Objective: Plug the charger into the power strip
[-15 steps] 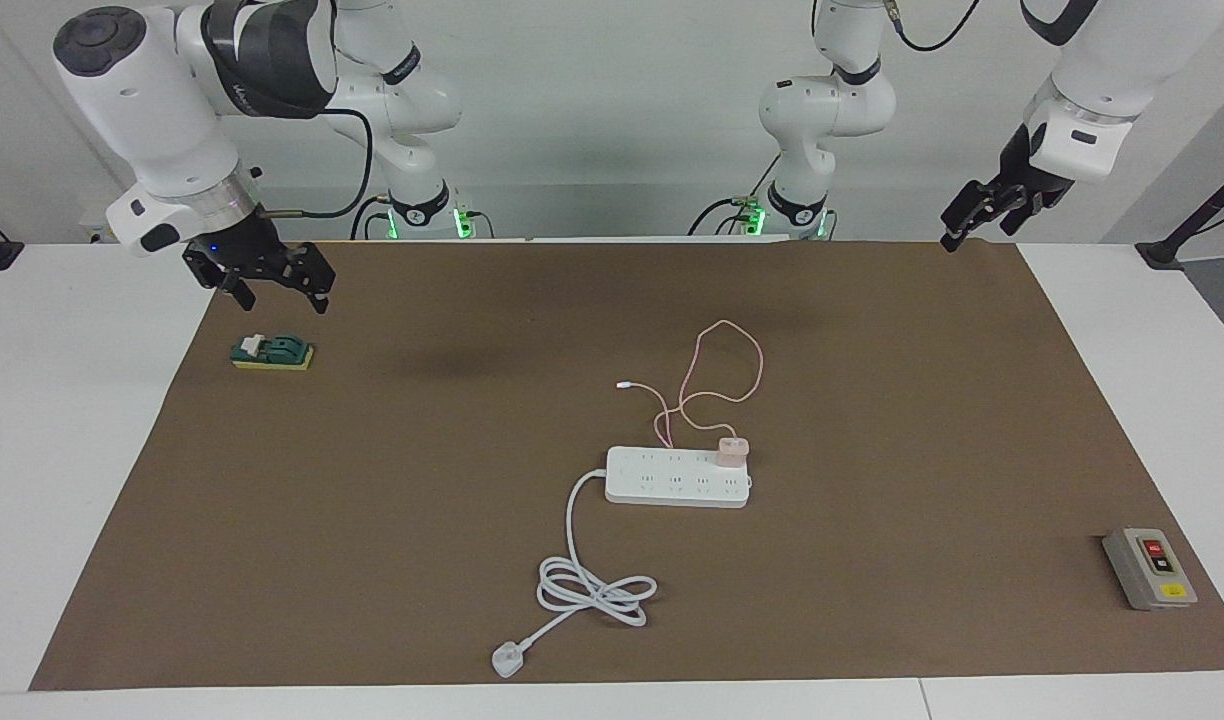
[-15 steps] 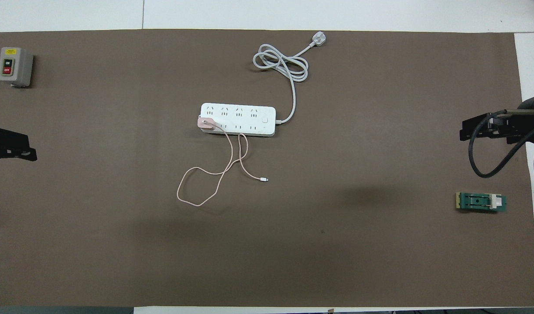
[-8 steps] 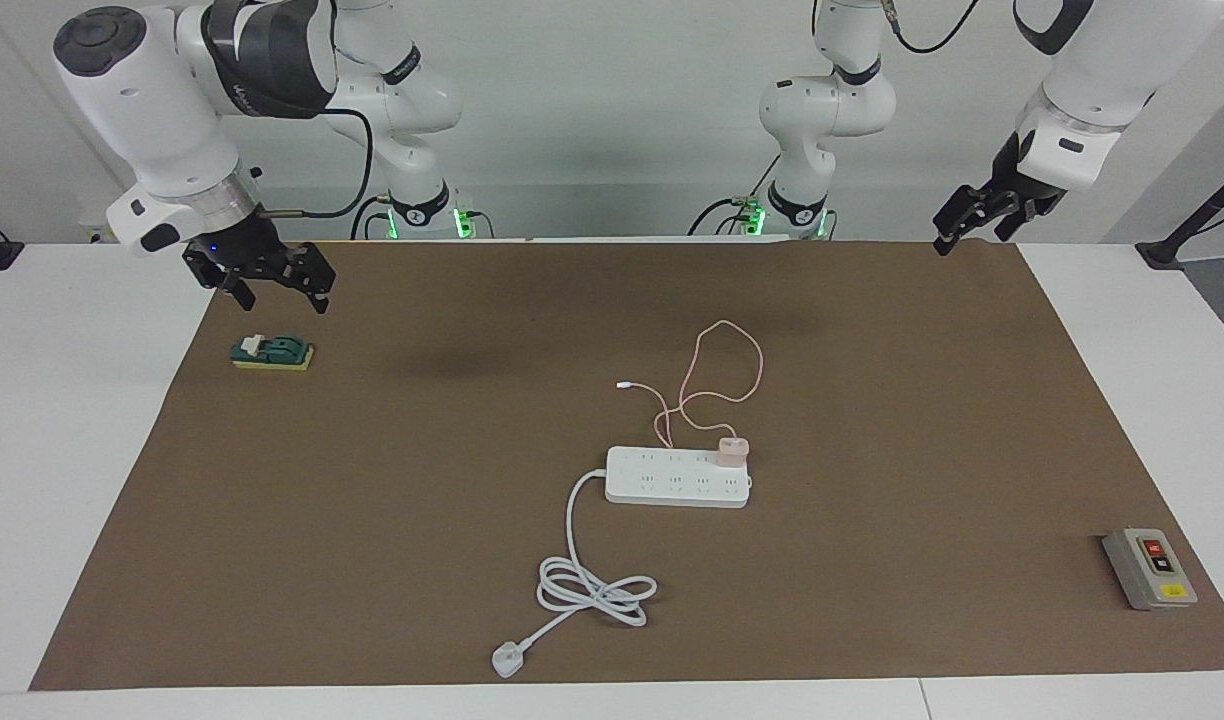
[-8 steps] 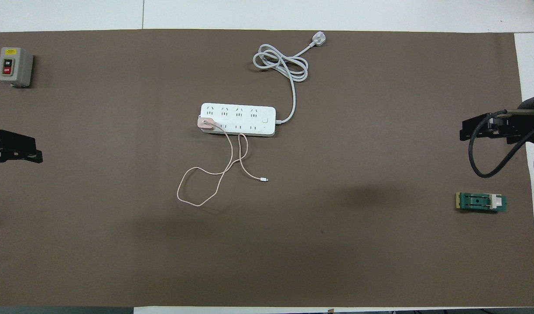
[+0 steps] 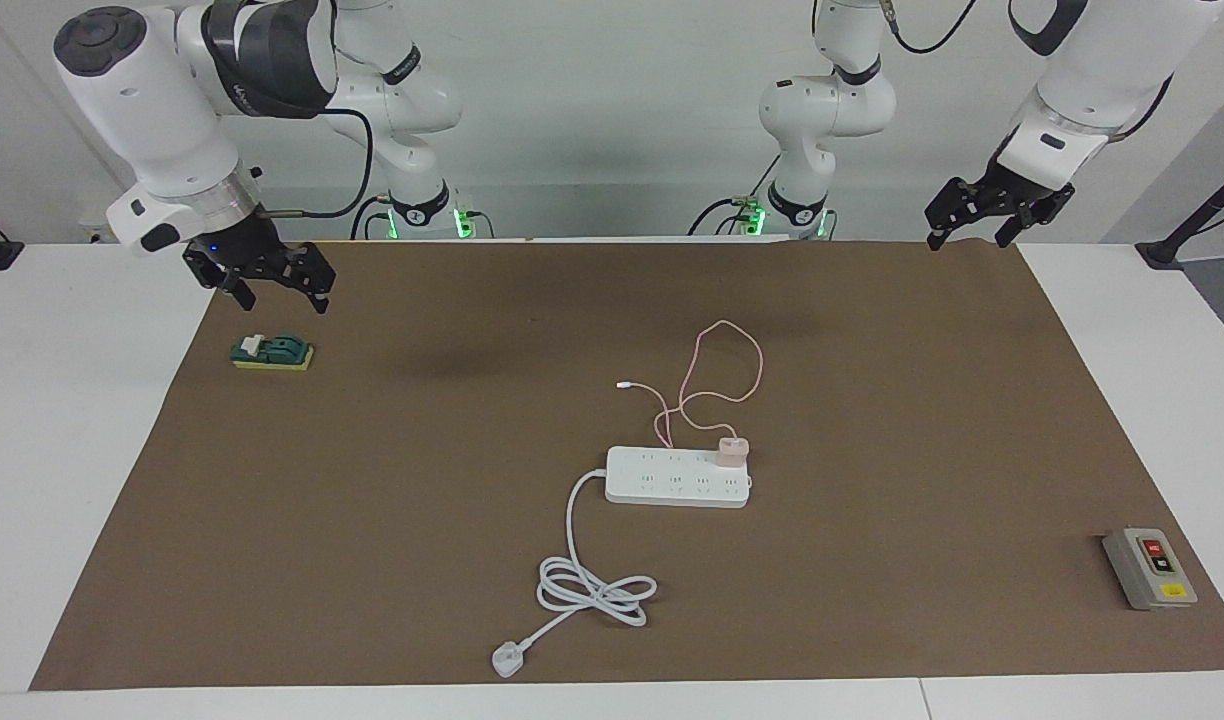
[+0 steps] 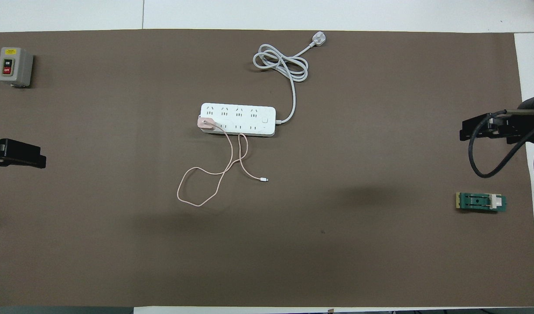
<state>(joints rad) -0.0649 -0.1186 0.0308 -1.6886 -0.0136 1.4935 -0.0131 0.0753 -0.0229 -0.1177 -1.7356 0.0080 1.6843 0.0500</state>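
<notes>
- Charger (image 5: 731,452): one, pink, sitting on the power strip (image 5: 677,477) at the end toward the left arm, prongs apparently pointing down into the strip; judged plugged in, so no insertion is left to do.
- Power strip: one, mid-worktop (image 5: 872,400), cord coiled farther from the robots.
- Left end effector (image 5: 972,215): one, up over the worktop's left side, fingers spread, holding nothing.
- Right end effector (image 5: 272,275): one, waiting above the green switch block (image 5: 272,352), fingers spread.
- Grey button box (image 5: 1149,568): one.
</notes>
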